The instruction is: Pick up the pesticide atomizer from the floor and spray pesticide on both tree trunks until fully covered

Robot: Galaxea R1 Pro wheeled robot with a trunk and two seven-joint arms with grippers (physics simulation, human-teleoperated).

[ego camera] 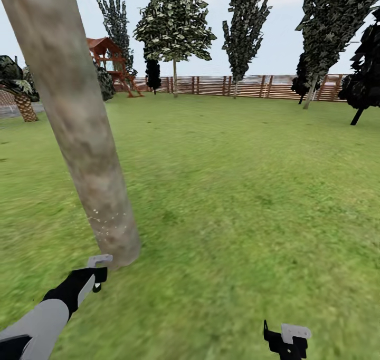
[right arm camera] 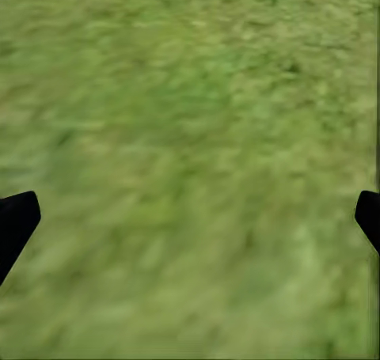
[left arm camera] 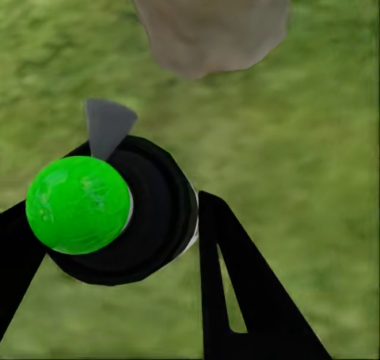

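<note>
left tool grips the atomizer near the trunk; right tool wide.

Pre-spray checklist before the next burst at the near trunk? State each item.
1. Atomizer held in left gripper: ok.
2. Nozzle aimed at tree trunk: ok, trunk base just ahead in left wrist view.
3. White pesticide specks on trunk: ok, low patch only.
4. Trunk fully covered: not ok, upper part bare.
5. Right gripper free: ok, open over grass.
6. Second tree sprayed: cannot tell.
</note>
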